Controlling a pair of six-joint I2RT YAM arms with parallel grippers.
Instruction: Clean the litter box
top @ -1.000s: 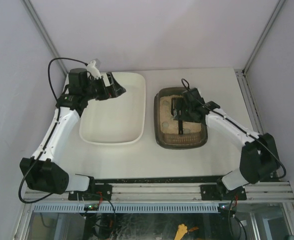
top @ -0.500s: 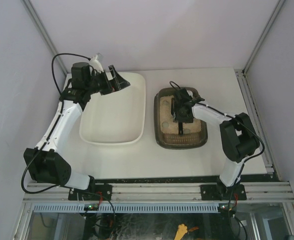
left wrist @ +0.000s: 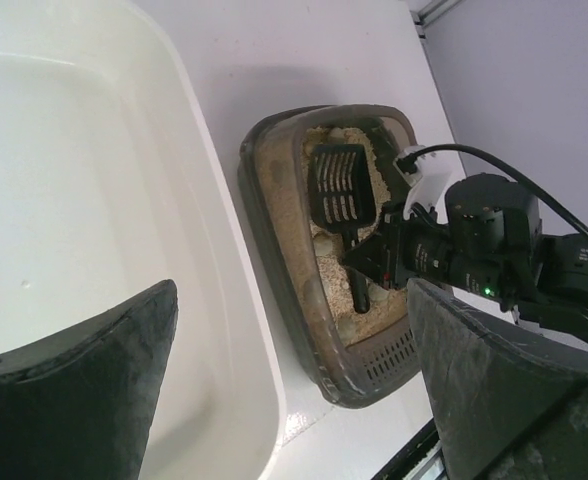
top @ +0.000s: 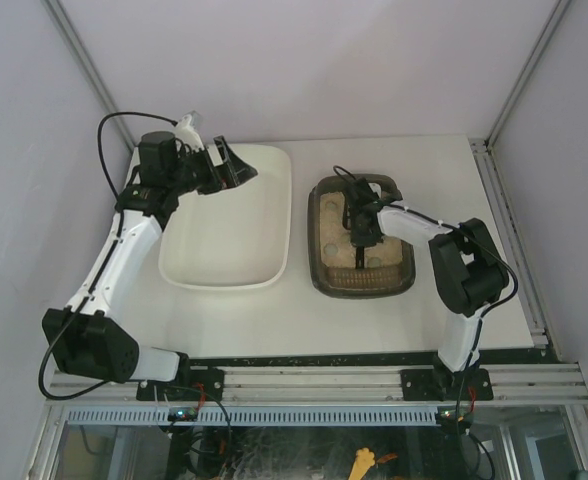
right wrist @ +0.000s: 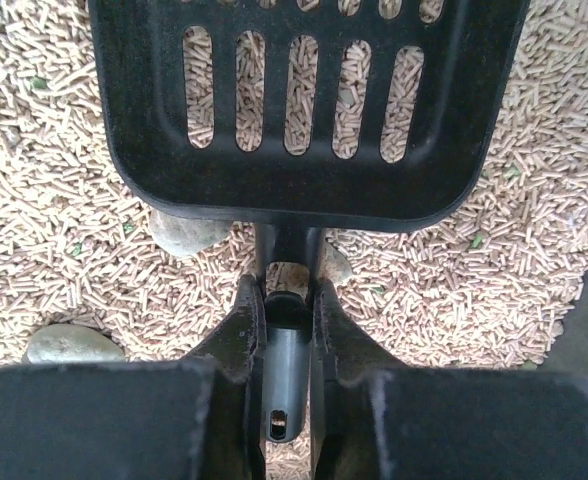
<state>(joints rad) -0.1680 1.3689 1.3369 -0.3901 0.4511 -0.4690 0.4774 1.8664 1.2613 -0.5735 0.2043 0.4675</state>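
Note:
The litter box (top: 326,268), a dark grey-brown tray of beige pellet litter, sits right of centre on the table. A black slotted scoop (right wrist: 304,100) lies flat on the litter, and my right gripper (right wrist: 286,300) is shut on its handle (right wrist: 287,370) just behind the head. From above, the right gripper (top: 362,235) is low inside the box over the scoop (top: 359,258). My left gripper (top: 229,165) hangs open and empty above the far edge of the white tub (top: 229,240). The left wrist view looks across at the litter box (left wrist: 274,260) and scoop (left wrist: 339,185).
Grey stones (right wrist: 184,232) (right wrist: 72,342) lie in the litter beside the scoop head. The white tub (left wrist: 94,200) stands close to the left of the box with a narrow gap between them. The right arm (top: 464,265) folds over the box's right side.
The right gripper has shut on the scoop handle. The right arm's elbow has folded in towards the box. The left arm has shifted only slightly above the tub.

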